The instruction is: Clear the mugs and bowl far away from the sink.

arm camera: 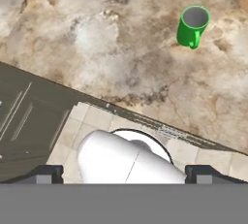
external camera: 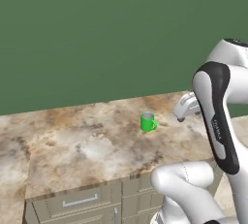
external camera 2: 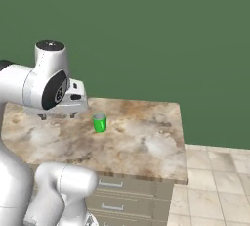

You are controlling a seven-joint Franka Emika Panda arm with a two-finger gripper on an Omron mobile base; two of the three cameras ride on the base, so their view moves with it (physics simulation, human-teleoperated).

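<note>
Green mug (external camera: 148,121) is sitting upright on the marble counter (external camera: 87,145), handle out to one side, nowhere near any sink that I can see, so I'd guess it's been parked here on purpose. Gripper (arm camera: 124,174) hangs above the counter's front edge, spread all the way, holding nothing and touching nothing.

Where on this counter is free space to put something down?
Bare counter runs from the green mug to the left end and the front edge above the drawers. It is bare right of the mug too.
</note>
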